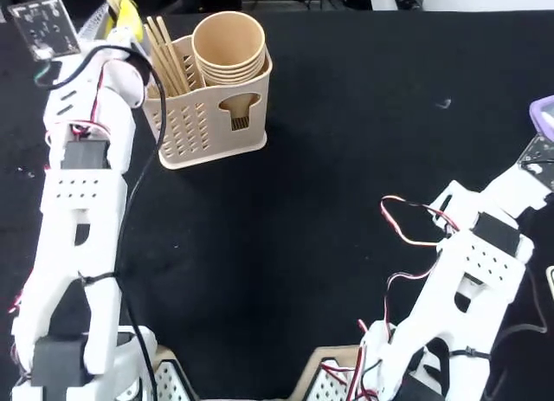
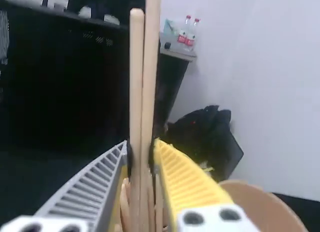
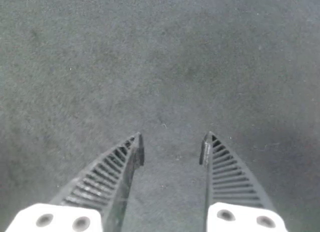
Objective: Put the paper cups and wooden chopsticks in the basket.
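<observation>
A beige perforated basket (image 1: 212, 124) stands at the back left of the black table. Inside it sit a stack of paper cups (image 1: 228, 44) and several wooden chopsticks (image 1: 169, 59) leaning in its left compartment. My left gripper (image 1: 121, 11) hovers just left of the basket's rim. In the left wrist view that gripper (image 2: 141, 144) is shut on a pair of wooden chopsticks (image 2: 142, 91) held upright, with a cup rim (image 2: 260, 207) beside it. My right gripper (image 3: 172, 147) is open just over bare black cloth, with nothing between its fingers.
The right arm (image 1: 472, 262) lies along the right side of the table, reaching the edge. A purple object (image 1: 544, 113) sits at the far right edge. A loose red and white cable (image 1: 415, 223) loops from the right arm.
</observation>
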Robot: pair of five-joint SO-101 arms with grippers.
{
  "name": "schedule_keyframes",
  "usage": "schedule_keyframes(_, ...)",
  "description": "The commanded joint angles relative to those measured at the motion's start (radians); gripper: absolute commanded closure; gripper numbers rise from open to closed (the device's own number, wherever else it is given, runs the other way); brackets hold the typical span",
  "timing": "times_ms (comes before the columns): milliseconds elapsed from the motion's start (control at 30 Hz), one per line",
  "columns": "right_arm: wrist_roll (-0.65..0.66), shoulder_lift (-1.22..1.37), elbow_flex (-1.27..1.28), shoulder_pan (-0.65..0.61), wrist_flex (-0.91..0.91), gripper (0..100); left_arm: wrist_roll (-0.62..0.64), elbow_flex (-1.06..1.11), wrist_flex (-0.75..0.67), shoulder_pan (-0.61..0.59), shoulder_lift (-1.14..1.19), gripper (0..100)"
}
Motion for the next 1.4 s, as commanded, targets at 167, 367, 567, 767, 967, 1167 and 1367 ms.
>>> schedule_keyframes(167,0.000,0.002,-0.007,-0.044,-0.005,80.3,-0.002,-0.008,0.325,-0.002,-0.338,85)
schedule_keyframes(367,0.058,-0.028,-0.016,-0.121,0.051,80.5,-0.074,-0.008,0.707,-0.134,-0.562,86)
schedule_keyframes(567,0.152,-0.303,0.047,-0.384,0.114,98.2,-0.419,0.185,1.002,-0.254,-0.684,97)
schedule_keyframes(767,0.183,-0.680,0.255,-0.540,0.109,98.3,-0.436,0.495,1.040,-0.352,-0.830,97)
schedule_keyframes(967,0.183,-1.041,0.484,-0.617,0.117,98.2,-0.408,0.753,1.043,-0.269,-1.030,97)
schedule_keyframes(1167,0.184,-1.254,0.693,-0.661,0.112,98.1,-0.408,0.946,1.135,-0.081,-1.246,97)
schedule_keyframes(1367,0.175,-1.239,0.768,-0.663,0.126,98.1,-0.408,1.026,1.186,-0.053,-1.438,97)
